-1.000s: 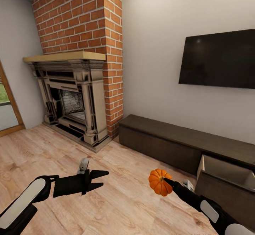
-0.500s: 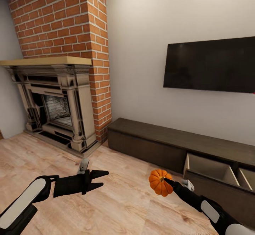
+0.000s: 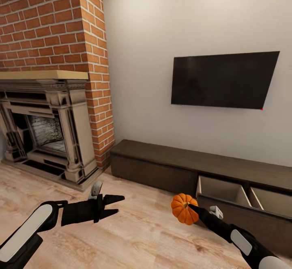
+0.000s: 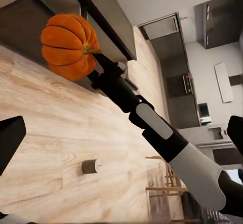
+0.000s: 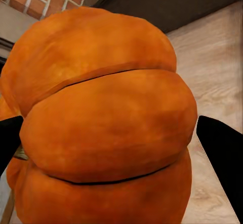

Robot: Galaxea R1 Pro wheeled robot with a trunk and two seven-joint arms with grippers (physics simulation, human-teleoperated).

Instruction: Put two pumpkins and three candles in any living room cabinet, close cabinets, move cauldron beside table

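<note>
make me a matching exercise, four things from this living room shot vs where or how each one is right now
Things:
1. bright-orange ribbed pumpkin
2. dark-brown low wooden cabinet
3. flat black television
4. left gripper

States:
A. mounted on the pale wall
B. open, holding nothing
C. held in the right gripper
D. drawers pulled out, pale insides showing

Pairs: 1-C, 2-D, 3-A, 4-B

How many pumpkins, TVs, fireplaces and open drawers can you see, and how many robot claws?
Pumpkins: 1, the pumpkin in the right claw
TVs: 1, the TV on the wall
Fireplaces: 1, the fireplace
Open drawers in the cabinet: 2, one drawer and another drawer beside it
Claws: 2, counting the empty left claw
Total: 7
</note>
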